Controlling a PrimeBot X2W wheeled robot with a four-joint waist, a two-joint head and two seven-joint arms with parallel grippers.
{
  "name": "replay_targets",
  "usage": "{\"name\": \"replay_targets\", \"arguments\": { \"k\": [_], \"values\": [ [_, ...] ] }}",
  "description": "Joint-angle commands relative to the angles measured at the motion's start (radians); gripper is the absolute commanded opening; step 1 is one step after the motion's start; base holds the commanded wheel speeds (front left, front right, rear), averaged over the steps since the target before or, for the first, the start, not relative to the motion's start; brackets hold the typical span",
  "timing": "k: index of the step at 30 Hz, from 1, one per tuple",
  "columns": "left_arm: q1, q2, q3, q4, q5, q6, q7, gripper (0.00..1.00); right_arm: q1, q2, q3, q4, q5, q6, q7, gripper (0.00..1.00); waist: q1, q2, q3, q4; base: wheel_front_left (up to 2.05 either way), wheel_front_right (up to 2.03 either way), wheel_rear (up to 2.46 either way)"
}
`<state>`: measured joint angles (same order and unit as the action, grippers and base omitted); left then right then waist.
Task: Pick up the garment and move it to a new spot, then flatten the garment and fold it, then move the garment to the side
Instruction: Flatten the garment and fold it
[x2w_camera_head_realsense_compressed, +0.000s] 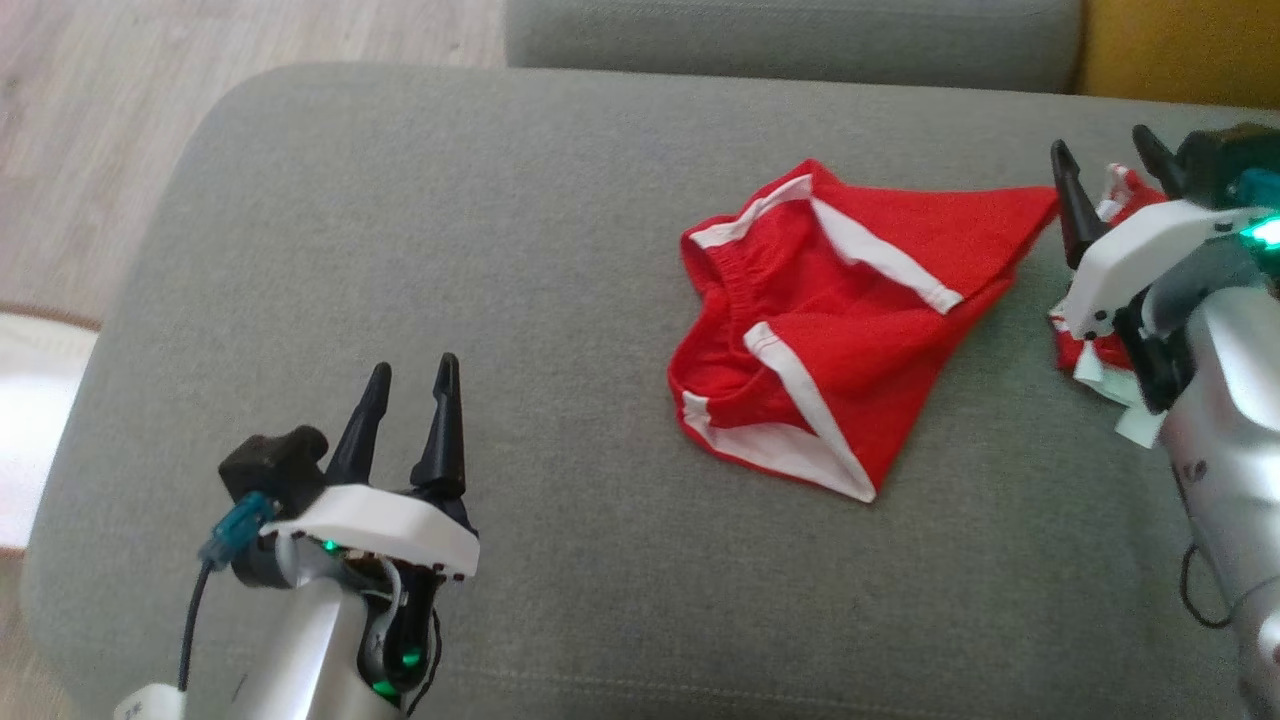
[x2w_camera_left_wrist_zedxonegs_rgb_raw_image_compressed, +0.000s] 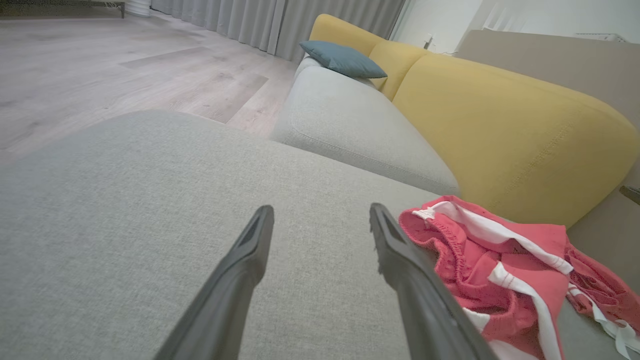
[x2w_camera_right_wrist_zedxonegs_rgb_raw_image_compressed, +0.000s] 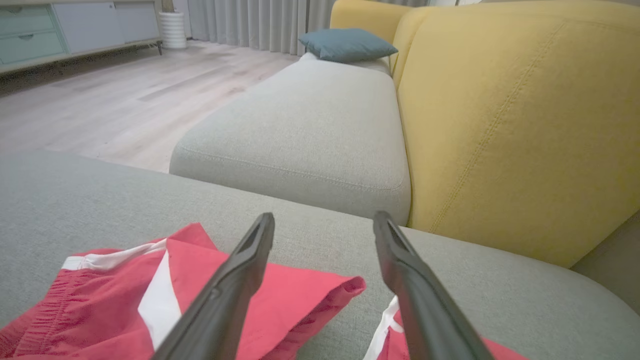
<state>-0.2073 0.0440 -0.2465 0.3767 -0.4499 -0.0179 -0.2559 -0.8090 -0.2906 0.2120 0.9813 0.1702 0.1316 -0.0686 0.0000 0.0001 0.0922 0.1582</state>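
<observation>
The fingers of the left gripper (x2w_camera_head_realsense_compressed: 413, 365) are held apart, with nothing between them, above bare grey seat cushion (x2w_camera_head_realsense_compressed: 400, 200). The fingers of the right gripper (x2w_camera_head_realsense_compressed: 1100, 140) are likewise spread and empty, raised over a bunch of red-and-white cloth (x2w_camera_head_realsense_compressed: 1068, 352). Between the two, nearer the right gripper, the red shorts (x2w_camera_head_realsense_compressed: 850, 330) with white trim are seen lying crumpled on the cushion. Beyond, a yellow backrest (x2w_camera_right_wrist_zedxonegs_rgb_raw_image_compressed: 500, 125) and a blue pillow (x2w_camera_right_wrist_zedxonegs_rgb_raw_image_compressed: 345, 45) are seen.

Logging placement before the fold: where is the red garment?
In the head view the red garment lies crumpled right of centre on the grey cushion, its far corner beside the open right gripper.
</observation>
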Motion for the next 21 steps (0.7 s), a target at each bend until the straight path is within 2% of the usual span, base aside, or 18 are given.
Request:
{"name": "replay_targets", "arguments": {
  "k": [1, 8, 17, 21],
  "values": [
    [-0.019, 0.007, 0.037, -0.038, 0.008, -0.002, -0.006, 1.0, 0.012, 0.011, 0.015, -0.05, 0.015, -0.001, -0.016, 1.0, 0.0, -0.0001, -0.022, -0.024, 0.0, 0.0, 0.0],
    [-0.004, 0.007, 0.049, -0.069, 0.01, 0.0, -0.006, 1.0, 0.166, 0.052, -0.019, -0.229, 0.053, -0.001, -0.088, 1.0, 0.0, -0.0001, -0.039, -0.063, 0.0, 0.0, 0.0],
    [0.026, 0.006, 0.032, -0.095, 0.0, -0.007, -0.006, 1.0, 0.489, 0.201, -0.128, -0.51, -0.013, -0.001, -0.138, 1.0, 0.0, -0.0001, -0.042, -0.09, 0.0, 0.0, 0.0],
    [0.036, 0.006, 0.019, -0.094, 0.005, -0.007, -0.006, 1.0, 0.564, 0.228, -0.133, -0.591, -0.047, -0.001, -0.118, 1.0, 0.0, -0.0001, -0.037, -0.095, 0.0, 0.0, 0.0]
  ]
}}
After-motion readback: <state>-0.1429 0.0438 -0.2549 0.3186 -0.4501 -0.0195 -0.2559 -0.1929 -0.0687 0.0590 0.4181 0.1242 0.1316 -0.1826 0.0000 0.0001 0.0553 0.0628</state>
